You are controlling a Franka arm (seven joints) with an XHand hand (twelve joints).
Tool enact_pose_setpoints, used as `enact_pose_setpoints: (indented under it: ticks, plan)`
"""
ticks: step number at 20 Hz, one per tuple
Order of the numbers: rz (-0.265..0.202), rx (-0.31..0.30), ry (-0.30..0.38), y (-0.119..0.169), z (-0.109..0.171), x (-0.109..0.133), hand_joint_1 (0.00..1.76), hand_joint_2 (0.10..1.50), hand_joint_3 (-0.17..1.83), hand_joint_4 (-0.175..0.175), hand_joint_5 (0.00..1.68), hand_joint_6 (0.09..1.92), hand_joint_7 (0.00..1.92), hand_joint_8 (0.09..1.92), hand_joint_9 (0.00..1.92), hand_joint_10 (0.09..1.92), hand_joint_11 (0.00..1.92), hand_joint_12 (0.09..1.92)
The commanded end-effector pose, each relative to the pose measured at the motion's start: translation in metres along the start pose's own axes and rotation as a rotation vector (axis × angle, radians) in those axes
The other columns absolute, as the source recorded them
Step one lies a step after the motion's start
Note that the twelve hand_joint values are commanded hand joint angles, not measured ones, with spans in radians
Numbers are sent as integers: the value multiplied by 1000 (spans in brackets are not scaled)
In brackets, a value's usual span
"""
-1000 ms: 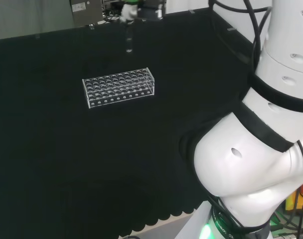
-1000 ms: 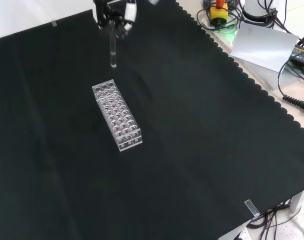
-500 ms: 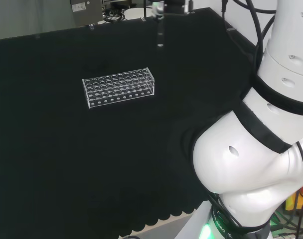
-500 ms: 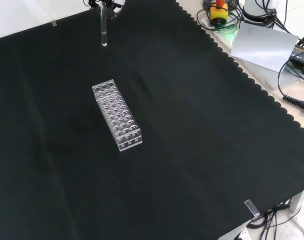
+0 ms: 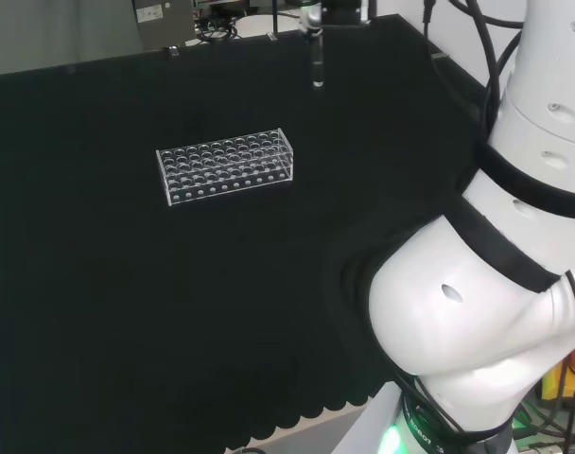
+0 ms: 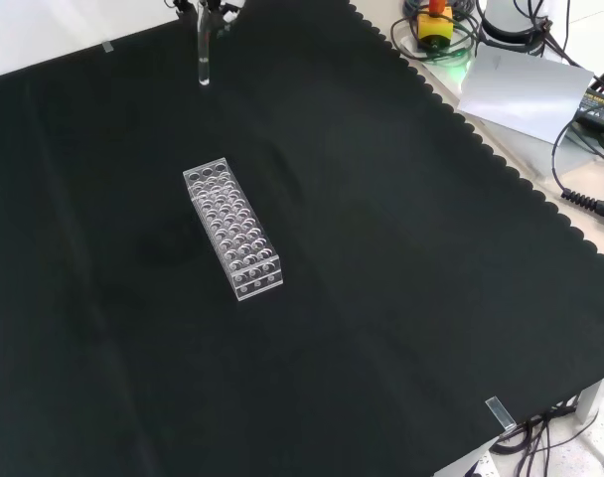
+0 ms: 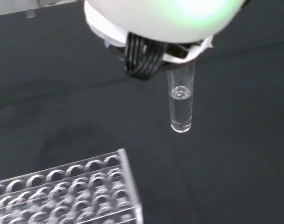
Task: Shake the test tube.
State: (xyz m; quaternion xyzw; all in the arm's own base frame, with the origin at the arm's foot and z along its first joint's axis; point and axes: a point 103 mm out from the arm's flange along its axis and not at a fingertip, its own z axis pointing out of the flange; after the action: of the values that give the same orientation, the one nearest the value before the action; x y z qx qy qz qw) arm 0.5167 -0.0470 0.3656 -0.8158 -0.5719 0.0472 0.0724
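In the head view the test tube (image 5: 317, 64), pinched upright by the hand (image 7: 151, 51) high beyond the clear rack (image 5: 226, 165), has swung right within a second, so shaking seems underway.

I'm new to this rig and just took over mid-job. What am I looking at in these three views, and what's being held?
The big white shapes in the head view are the robot arm's own links, seen from behind its base. The front view looks down on the black cloth from the head view's left side. The wrist view rides along at the hand. A clear test tube rack stands on the cloth. The test tube hangs upright from the hand, above the cloth and apart from the rack, with clear liquid in its lower part. The hand's grip itself is partly hidden from view.
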Motion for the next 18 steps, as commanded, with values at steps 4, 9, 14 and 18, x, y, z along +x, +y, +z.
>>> enact_pose_setpoints:
  ticks: [4,9,14,18]
  plan:
    - [-299,79,97,-39,22,174,1243,620,632,-175,1442,326,1809,304,1728,808,1383,890]
    - [-386,94,107,-59,24,217,1244,620,632,-175,1442,326,1809,303,1728,809,1383,891]
    - [-405,86,105,-65,21,226,1244,620,632,-175,1442,326,1810,303,1727,810,1382,892]
    - [-355,80,86,-56,21,203,1244,619,632,-175,1442,327,1810,302,1727,811,1382,892]
